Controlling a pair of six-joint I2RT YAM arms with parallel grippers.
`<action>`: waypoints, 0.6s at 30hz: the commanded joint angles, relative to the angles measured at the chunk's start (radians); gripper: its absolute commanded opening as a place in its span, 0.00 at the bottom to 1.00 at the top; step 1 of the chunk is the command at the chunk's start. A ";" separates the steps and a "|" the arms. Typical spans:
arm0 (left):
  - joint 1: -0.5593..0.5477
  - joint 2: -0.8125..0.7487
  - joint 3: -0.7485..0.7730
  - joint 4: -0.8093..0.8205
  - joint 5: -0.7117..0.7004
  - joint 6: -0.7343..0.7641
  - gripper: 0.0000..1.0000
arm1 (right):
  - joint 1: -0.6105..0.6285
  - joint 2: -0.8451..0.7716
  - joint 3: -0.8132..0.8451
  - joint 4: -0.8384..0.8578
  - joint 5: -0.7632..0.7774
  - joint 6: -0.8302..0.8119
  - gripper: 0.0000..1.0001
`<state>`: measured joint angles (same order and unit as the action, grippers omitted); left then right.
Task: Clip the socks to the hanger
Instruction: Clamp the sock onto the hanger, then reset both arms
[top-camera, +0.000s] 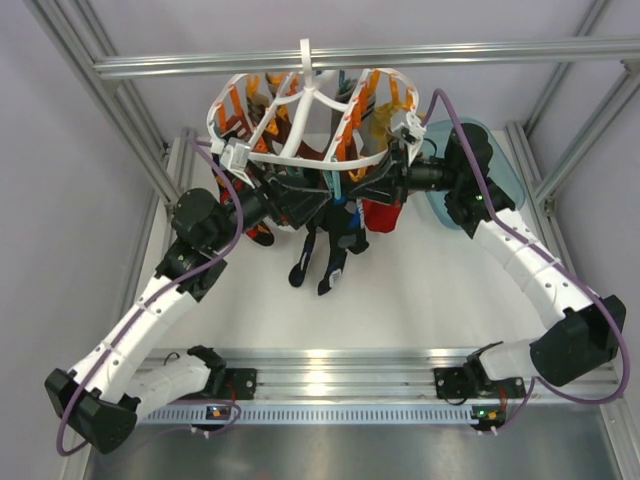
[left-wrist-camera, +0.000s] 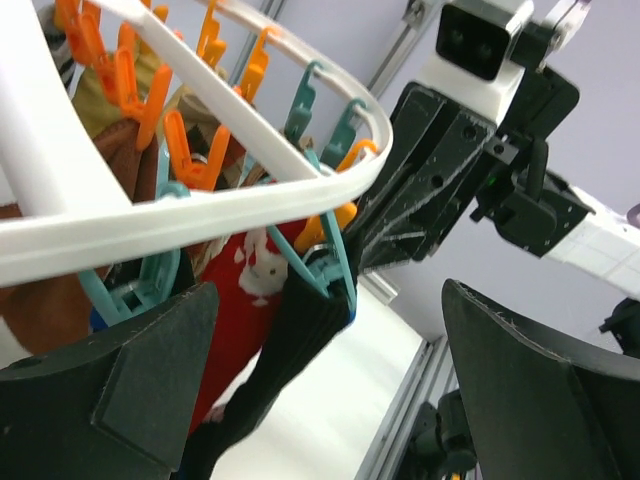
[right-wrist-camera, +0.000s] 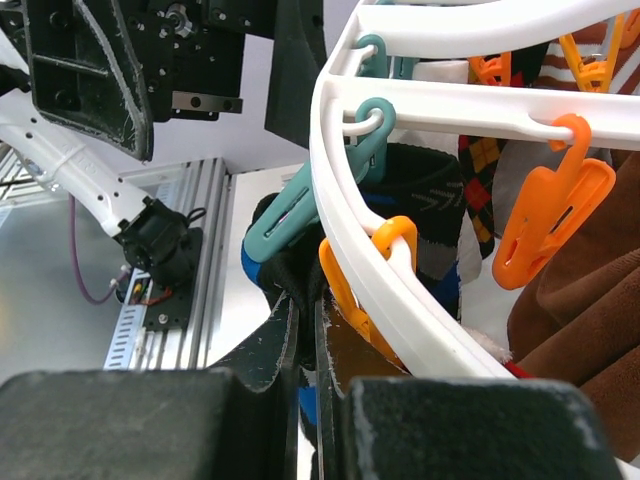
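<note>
Socks (left-wrist-camera: 285, 350) hang in the gap between the left gripper (left-wrist-camera: 325, 300) fingers (left-wrist-camera: 130, 390), off-centre, and neither pad touches them. Those jaws are spread fully wide and hold nothing. The knit is dark and limp, in flat folded layers.

At fingertip level a teal clip (left-wrist-camera: 322, 268) bites their top edge. It's smooth moulded plastic with a hooked top looped on the hanger (left-wrist-camera: 200, 205).

A red sock (left-wrist-camera: 235, 300) with a white patch hangs against the dark pair, crowding the gap on one side.

Just past the tips, the right gripper (right-wrist-camera: 305, 330) comes in from the opposite side. Its fingers are pressed almost together, with the tips at the dark fabric under the same clip. Some fabric is pinched between them.

The hanger rim is glossy white and curved, and it cuts across the left wrist view above the fingers. Orange clips (left-wrist-camera: 135, 90) dangle along it in a dense row and partly block the line to what's behind.

Beyond the right fingers are an argyle sock (right-wrist-camera: 480, 165) and a fuzzy brown cloth (right-wrist-camera: 570, 320).

From above, the dark pair droops below the ring over the white table (top-camera: 430, 290). The hook sits on an aluminium bar (top-camera: 420, 55). A rounded teal panel (top-camera: 495, 165) sits behind the right arm.
</note>
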<state>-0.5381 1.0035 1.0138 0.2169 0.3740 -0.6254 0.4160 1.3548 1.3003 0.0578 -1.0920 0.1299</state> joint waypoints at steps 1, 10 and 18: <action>0.004 -0.037 0.023 -0.112 0.032 0.049 0.98 | -0.014 -0.011 0.001 -0.006 0.078 -0.029 0.00; 0.013 -0.089 0.072 -0.462 0.005 0.274 0.98 | -0.016 -0.086 -0.062 -0.101 0.126 -0.090 0.27; 0.095 -0.189 0.065 -0.590 -0.072 0.395 0.98 | -0.016 -0.204 -0.134 -0.180 0.182 -0.122 0.59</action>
<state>-0.4759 0.8631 1.0458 -0.3195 0.3355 -0.3000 0.4129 1.2125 1.1831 -0.0834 -0.9497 0.0334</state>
